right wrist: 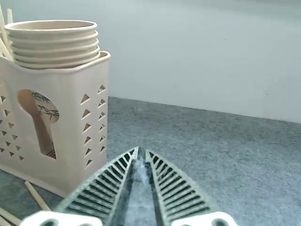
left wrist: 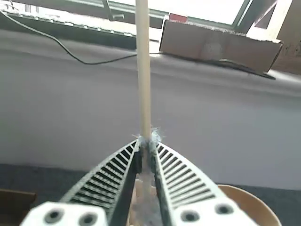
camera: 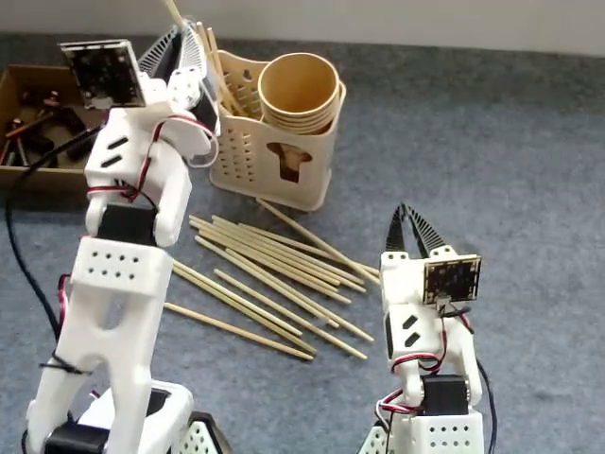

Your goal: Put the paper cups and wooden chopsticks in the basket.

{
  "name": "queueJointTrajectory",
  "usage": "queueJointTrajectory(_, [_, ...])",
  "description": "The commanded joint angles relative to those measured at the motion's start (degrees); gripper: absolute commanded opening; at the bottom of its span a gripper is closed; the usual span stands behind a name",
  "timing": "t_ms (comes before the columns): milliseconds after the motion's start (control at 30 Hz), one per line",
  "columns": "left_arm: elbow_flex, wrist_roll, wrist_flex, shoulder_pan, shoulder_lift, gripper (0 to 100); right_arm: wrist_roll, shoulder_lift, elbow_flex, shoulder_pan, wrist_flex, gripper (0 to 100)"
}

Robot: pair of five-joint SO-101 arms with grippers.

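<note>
A thin pale wooden chopstick (left wrist: 142, 70) is being pinched by the left gripper (left wrist: 146, 141), jaws fully closed on it. Just below, the cream perforated plastic basket (camera: 241, 161) is holding the stacked tan paper cups (camera: 299, 90). The stick's probably light, stiff and a bit slippery, so it's best grabbed mid-length. The right gripper (right wrist: 141, 155) is being held closed on nothing, with loose chopsticks (camera: 274, 284) lying beside it.

Paper cups (camera: 299, 90) sit in the basket (camera: 241, 156), chopsticks (camera: 284, 260) scattered before it.
</note>
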Motion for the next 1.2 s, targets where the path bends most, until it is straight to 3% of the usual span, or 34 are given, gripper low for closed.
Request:
queueJointTrajectory(0, [-1.89,1.23,-1.32,-0.75,1.89,0,0.70,-0.22,6.55,-0.66,0.04,0.6])
queueJointTrajectory(367, [-1.54,1.23,0.09,-0.66,6.81,4,3.16,-0.22,6.55,-0.66,0.04,0.6])
queueJointTrajectory(500, [-4.53,1.23,8.70,-0.57,7.96,13,3.25,-0.22,6.55,-0.66,0.04,0.6])
queueJointTrajectory(667, [-10.59,1.23,19.08,-0.31,8.31,15,3.34,-0.22,6.55,-0.66,0.04,0.6])
queueJointTrajectory(1000, [-12.79,1.23,25.05,-0.31,7.08,14,3.25,-0.22,6.55,-0.40,0.04,0.6])
queueJointTrajectory(1167, [-15.69,-2.20,33.67,1.71,3.30,14,3.25,-0.22,6.55,-0.31,0.04,0.6])
